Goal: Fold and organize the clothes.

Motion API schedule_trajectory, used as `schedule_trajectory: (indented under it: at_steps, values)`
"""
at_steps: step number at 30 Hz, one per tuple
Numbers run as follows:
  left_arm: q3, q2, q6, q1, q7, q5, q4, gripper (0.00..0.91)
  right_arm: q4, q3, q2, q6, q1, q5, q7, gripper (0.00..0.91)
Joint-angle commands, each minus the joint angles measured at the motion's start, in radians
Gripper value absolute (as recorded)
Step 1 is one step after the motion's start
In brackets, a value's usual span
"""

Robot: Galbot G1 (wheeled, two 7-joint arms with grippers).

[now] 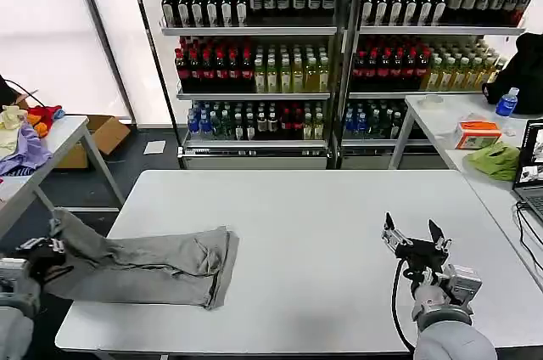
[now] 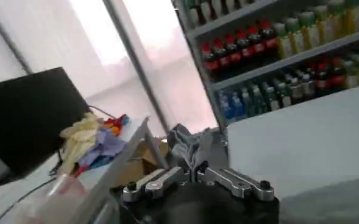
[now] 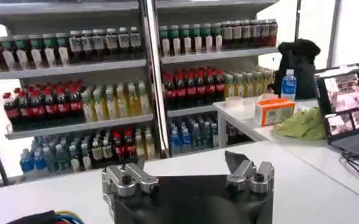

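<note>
A light grey shirt (image 1: 153, 262), folded into a long band, lies along the front left of the white table (image 1: 322, 207). One end reaches past the table's left edge. My left gripper (image 1: 44, 251) holds that end, just off the table's left side. In the left wrist view the left gripper (image 2: 194, 173) is shut on a bunched fold of the grey shirt (image 2: 188, 143). My right gripper (image 1: 416, 234) hovers over the front right of the table, far from the shirt. It stands open with nothing between its fingers, as the right gripper (image 3: 182, 170) also shows in its own wrist view.
Drink shelves (image 1: 339, 46) stand behind the table. A side table at the left carries a lavender cloth (image 1: 25, 152), with a cardboard box (image 1: 97, 135) on the floor beside it. The right-hand table holds a lime-green cloth (image 1: 496, 159), an orange box (image 1: 478, 132) and a laptop (image 1: 530, 165).
</note>
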Motion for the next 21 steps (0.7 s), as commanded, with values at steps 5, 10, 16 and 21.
schedule_trajectory:
  at_steps: [5,10,16,21]
  values:
    - [0.443,-0.204,0.094,-0.072,-0.044,0.034,-0.134,0.0,0.048,0.021,0.015,0.004,-0.071,-0.023,-0.002,0.907]
    - [0.495,-0.204,0.095,-0.097,-0.056,0.042,-0.105,0.0,0.058,0.026,0.025,0.017,-0.116,-0.046,-0.007,0.907]
    - [0.506,-0.203,0.095,-0.123,-0.061,0.041,-0.078,0.0,0.068,0.033,0.037,0.018,-0.13,-0.055,-0.006,0.907]
    - [0.505,-0.199,0.095,-0.15,-0.06,0.043,-0.044,0.0,0.07,0.034,0.043,0.029,-0.148,-0.062,-0.012,0.907]
